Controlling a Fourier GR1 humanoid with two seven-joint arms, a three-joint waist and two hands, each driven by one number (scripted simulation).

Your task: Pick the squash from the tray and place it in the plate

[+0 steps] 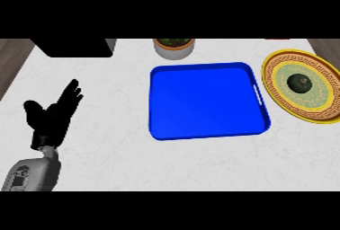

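You have the squash point(300, 82) lying at the middle of the plate point(274, 72), a dark green round thing on the pale inner field of that yellow, patterned rim. The plate sits at the right side of the table point(199, 161), just beside the right wall of the blue tray point(159, 103); whether the two touch, you cannot tell from this view. The tray holds nothing that shows, only its bare blue floor and a pale slot handle on its right wall. Your left robot hand point(50, 114) shows at the left of the view, well apart from the tray, with its fingers straight and spread, pointing up and away, and its thumb out to the side; it holds nothing. Its grey forearm point(33, 173) comes in from the lower left corner. Your right robot hand does not show. Behind the tray stands a grey pot point(174, 51) with dark soil and green in it, and at the far left a black box point(73, 47) rests at the table's edge.
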